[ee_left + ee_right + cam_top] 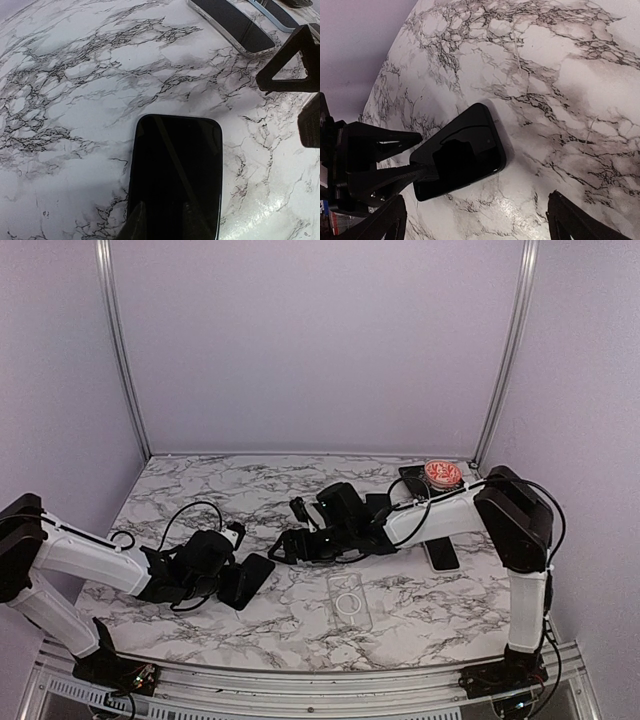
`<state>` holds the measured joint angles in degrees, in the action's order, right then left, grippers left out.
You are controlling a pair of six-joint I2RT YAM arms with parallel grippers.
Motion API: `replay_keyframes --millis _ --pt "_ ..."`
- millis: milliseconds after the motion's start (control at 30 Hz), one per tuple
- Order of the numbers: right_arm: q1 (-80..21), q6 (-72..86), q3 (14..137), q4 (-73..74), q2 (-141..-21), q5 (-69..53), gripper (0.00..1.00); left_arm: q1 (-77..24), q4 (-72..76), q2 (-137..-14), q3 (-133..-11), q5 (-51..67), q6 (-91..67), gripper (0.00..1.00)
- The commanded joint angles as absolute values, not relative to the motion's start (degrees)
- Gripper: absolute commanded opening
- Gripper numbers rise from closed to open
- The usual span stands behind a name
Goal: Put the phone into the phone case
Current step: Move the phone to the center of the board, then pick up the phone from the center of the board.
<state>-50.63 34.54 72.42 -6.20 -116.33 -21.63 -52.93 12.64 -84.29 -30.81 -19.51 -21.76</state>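
Robotics lab cell: lilac panels (320, 340) and aluminium posts (120, 340) behind a marble-patterned table (450, 612); left arm (85, 558) and right arm (512, 540) bolted at its near edge.

No word, brand or number can be read in any of the views. The phone (247, 580) shows only a dark screen, and the clear phone case (349, 602) lying on the bench (200, 490) carries just a pale ring mark, without letters. The round red and white lid (442, 473) at the far right has a pattern too small to read.
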Motion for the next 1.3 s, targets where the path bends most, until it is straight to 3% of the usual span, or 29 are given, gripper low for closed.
replay_keyframes --millis 0,67,100,233,400,900,1267 --pt "-50.3 36.3 74.4 -7.0 -116.1 -20.3 0.95 -53.0 7.9 -83.1 -33.7 -18.5 -22.2 0.66" --pt "-50.4 35.1 74.6 -5.6 -115.5 -19.4 0.95 -52.9 0.9 -84.0 -37.0 -18.0 -20.9 0.93" --pt "-50.4 34.6 74.6 -5.2 -115.1 -19.2 0.95 -52.8 -3.7 -85.2 -39.3 -17.3 -19.8 0.98" --pt "-50.4 32.3 74.8 -2.6 -113.6 -18.0 0.95 -52.2 -20.9 -93.2 -49.8 -12.3 -18.3 0.99" --pt "-49.9 28.9 74.7 2.3 -110.3 -15.0 0.97 -50.7 -30.0 -99.8 -57.2 -5.2 -16.9 0.99" --pt "-48.3 25.9 72.5 5.4 -106.4 -13.0 0.98 -43.2 -37.9 -103.8 -65.4 4.2 -11.5 0.99" --pt "-48.0 25.6 72.2 5.7 -105.8 -12.8 0.99 -45.2 -40.6 -109.6 -68.0 4.5 -10.8 0.99"
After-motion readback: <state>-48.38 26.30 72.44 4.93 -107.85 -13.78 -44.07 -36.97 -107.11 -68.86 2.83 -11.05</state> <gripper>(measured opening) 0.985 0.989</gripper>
